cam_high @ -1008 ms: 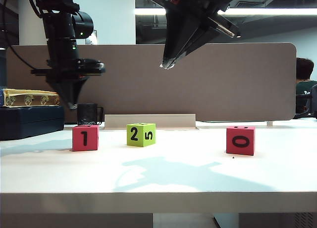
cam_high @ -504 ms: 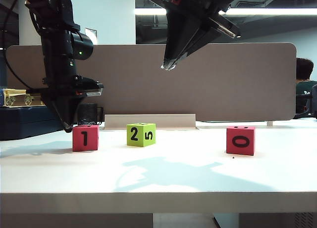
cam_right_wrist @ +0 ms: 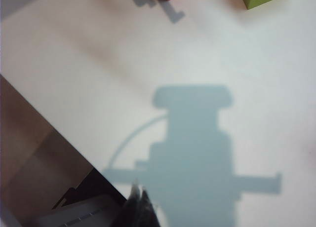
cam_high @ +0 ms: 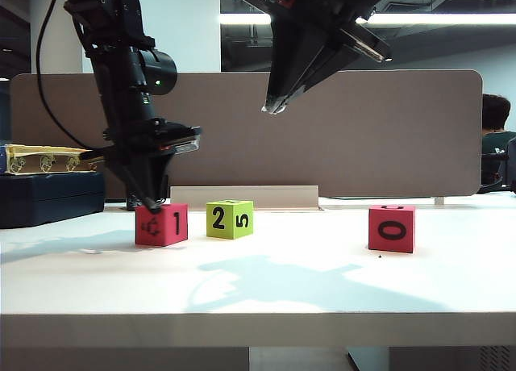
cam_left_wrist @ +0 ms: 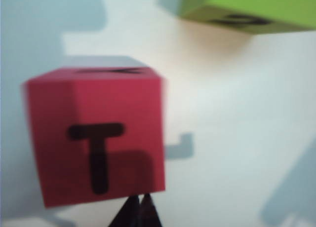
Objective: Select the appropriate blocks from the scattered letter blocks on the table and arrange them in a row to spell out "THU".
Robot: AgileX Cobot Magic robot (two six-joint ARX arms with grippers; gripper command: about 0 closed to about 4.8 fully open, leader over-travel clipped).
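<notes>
The closed left gripper has nudged the red T block toward the green block at its 3 o'clock on the table, starting the row, while the closed right gripper hangs overhead at 12 o'clock.

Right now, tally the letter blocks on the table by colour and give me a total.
Pinkish-red blocks: 2, one beneath the left pincer, one at far right.
Lime-green block: 1.
Total: 3.

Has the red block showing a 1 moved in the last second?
Yes. The red block has slid right, closing most of its gap to the green block, and turned; the shut left pincer is at its top.
</notes>
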